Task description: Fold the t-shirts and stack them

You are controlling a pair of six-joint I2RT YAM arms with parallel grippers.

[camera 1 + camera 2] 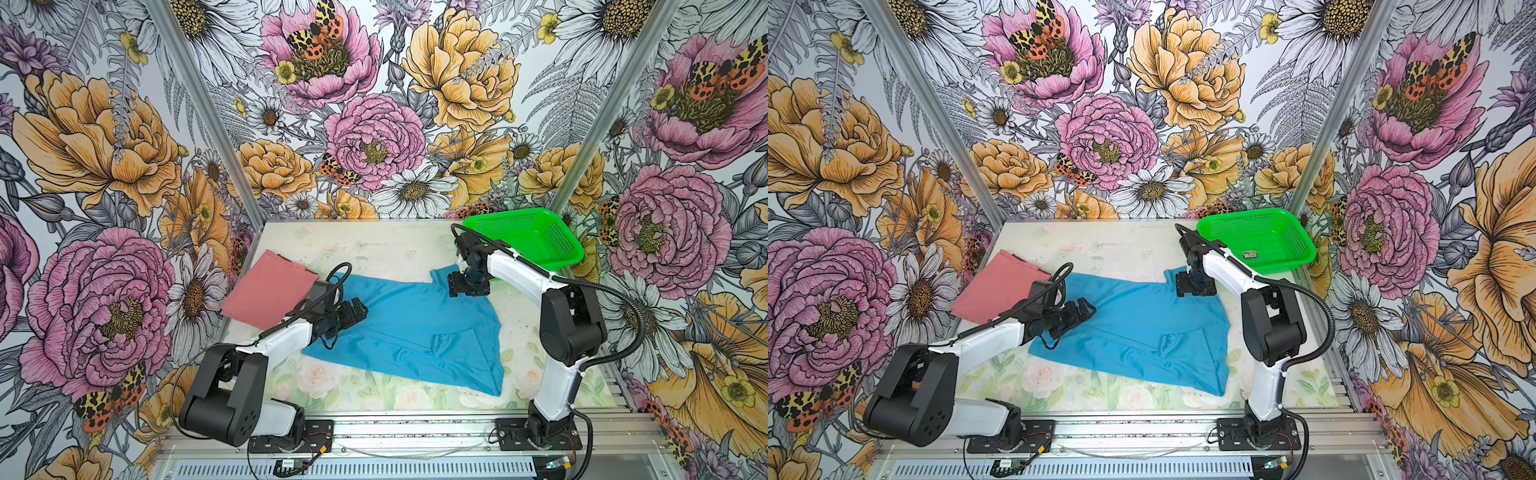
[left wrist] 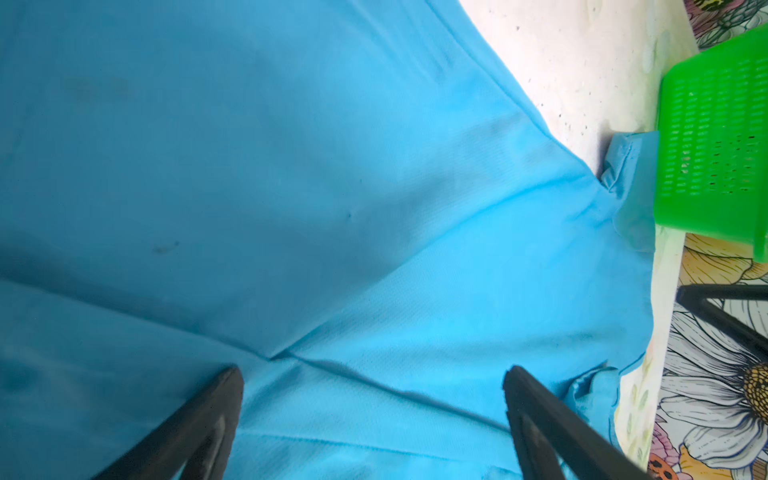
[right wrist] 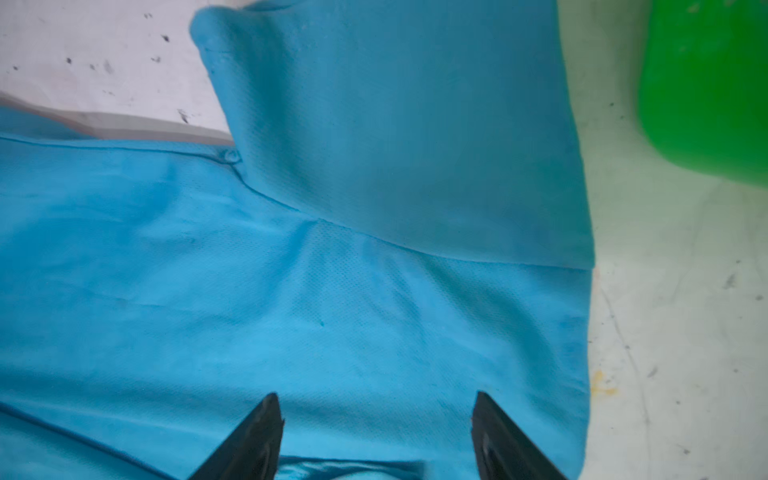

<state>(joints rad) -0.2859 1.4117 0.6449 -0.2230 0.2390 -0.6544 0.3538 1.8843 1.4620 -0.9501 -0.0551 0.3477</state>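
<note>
The sky blue t-shirt (image 1: 411, 328) (image 1: 1138, 328) lies spread and partly folded across the middle of the table. One sleeve (image 3: 395, 124) points towards the far side. The salmon pink t-shirt (image 1: 270, 291) (image 1: 1000, 291) lies folded flat at the far left. My left gripper (image 1: 360, 308) (image 1: 1089, 309) hovers over the blue shirt's left part, its jaws wide open above bare fabric (image 2: 372, 374). My right gripper (image 1: 467, 286) (image 1: 1196, 286) points down over the shirt's far right shoulder beside that sleeve. It is open, and only flat cloth shows between its fingertips (image 3: 376, 401).
A green mesh basket (image 1: 552, 245) (image 1: 1287, 245) stands at the far right corner, close behind the right arm, also seen from both wrists (image 2: 715, 158) (image 3: 706, 83). Floral walls enclose the table on three sides. Both arm bases sit on the front rail.
</note>
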